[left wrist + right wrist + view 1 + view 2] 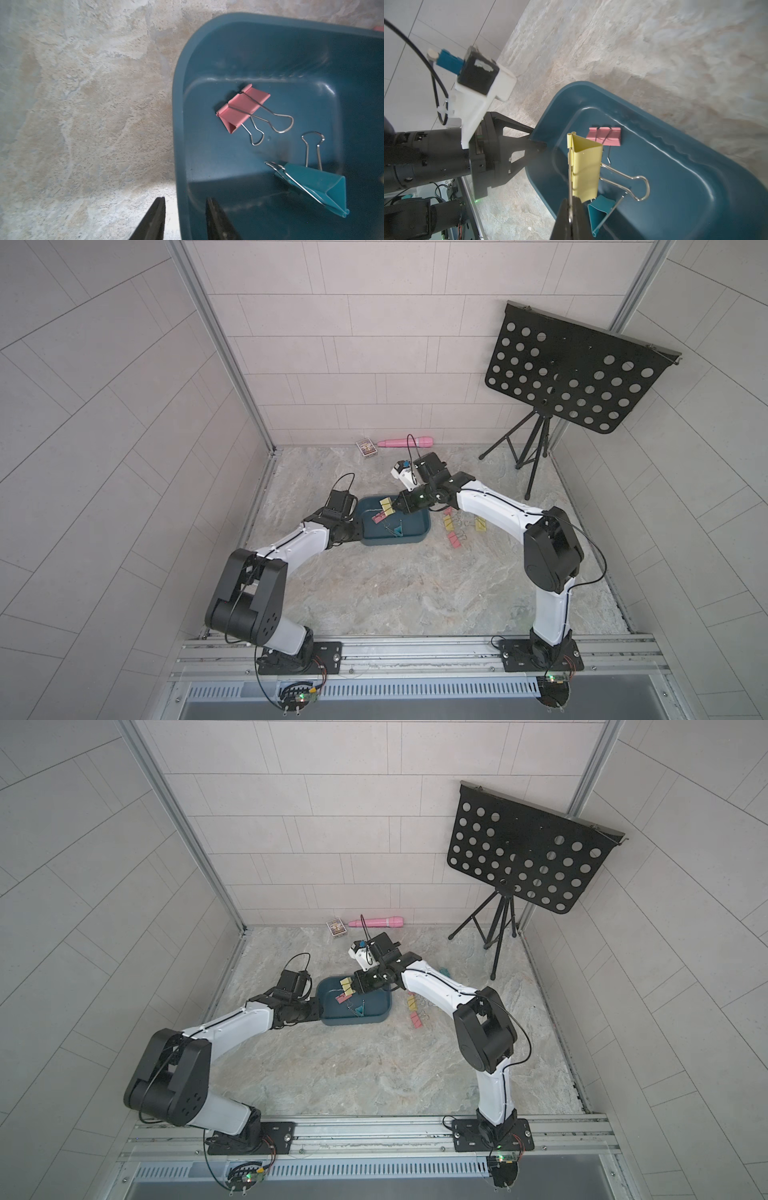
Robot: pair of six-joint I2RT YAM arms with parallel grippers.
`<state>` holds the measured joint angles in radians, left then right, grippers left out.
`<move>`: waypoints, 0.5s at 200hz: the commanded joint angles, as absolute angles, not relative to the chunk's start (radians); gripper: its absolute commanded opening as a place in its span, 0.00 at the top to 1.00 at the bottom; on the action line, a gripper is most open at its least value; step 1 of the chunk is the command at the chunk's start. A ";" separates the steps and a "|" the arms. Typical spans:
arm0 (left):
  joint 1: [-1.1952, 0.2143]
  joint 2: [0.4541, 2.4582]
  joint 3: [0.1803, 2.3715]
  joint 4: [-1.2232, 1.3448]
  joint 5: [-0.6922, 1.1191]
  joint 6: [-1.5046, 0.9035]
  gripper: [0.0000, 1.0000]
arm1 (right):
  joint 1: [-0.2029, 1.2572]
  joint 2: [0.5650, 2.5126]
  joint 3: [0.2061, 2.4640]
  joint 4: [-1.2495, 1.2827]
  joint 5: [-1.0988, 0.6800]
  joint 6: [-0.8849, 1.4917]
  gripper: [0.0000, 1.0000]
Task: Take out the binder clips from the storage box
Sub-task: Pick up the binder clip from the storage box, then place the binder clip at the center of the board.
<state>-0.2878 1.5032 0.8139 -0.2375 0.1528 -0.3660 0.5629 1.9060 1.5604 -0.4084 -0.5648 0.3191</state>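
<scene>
The binder clips (pixel 453 540) were split between three places. Several pink and yellow ones lay scattered on the table (pixel 374 593) just beside the storage box (pixel 415 531), on the right arm's side. A pink clip (pixel 242 107) and a teal clip (pixel 318 185) lay on the box's floor, a little apart. A yellow clip (pixel 584 166) hung in the air above the box.

The right claw (pixel 571 202) was pinched fully shut on one wire handle of that yellow clip, so the folded body dangled from the wire and the other handle stuck out sideways. To me the wire looked the sensible place to bite: the loops offer a thin edge to nip, where the folded body is broad and slick. A grip that slight would let the clip swing, I thought, so the carry over the rim wanted to be gentle.

The left claw (pixel 185 200) had no clip. It stood open astride the box's wall near a corner, one finger outside above the table and one inside. I took it for a steadying guard, ready to hold the light tub so it would not slide or tip during the picking.

With the scattered clips on that side, the yellow one seemed bound for the same patch of table.
</scene>
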 commanded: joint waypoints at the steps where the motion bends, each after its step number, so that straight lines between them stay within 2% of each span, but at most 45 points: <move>1: -0.282 1.487 0.810 -0.252 0.140 -0.361 0.59 | 0.510 1.810 1.500 -0.396 -0.556 0.321 0.97; 100: -0.282 1.509 0.813 -0.242 0.147 -0.358 0.59 | 0.117 1.532 1.168 -0.397 -0.596 0.323 0.96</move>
